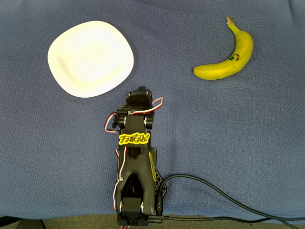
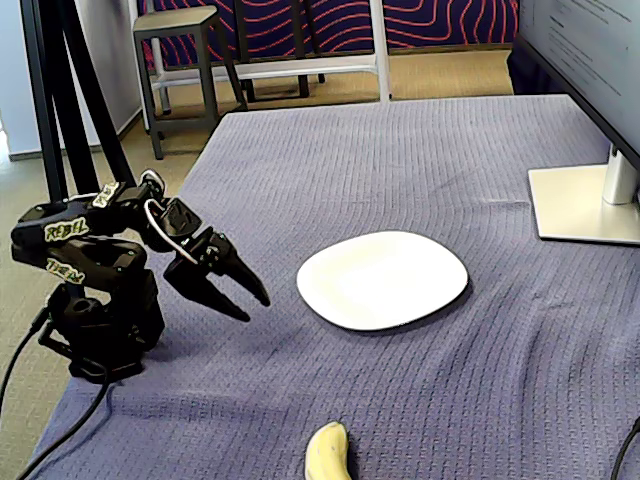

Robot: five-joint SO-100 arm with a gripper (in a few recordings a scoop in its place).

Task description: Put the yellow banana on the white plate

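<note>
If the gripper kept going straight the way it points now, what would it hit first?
Probably the cloth just short of the plate. In the fixed view the gripper is open and angled downward toward the plate's near edge; a flatter path would reach that rim instead. The banana lies well off this line.

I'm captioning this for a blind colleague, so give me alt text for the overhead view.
A black robot arm with its gripper folded in sits at the bottom centre of a blue cloth-covered table. A white plate lies at upper left and a yellow banana at upper right, both apart from the arm.
</note>
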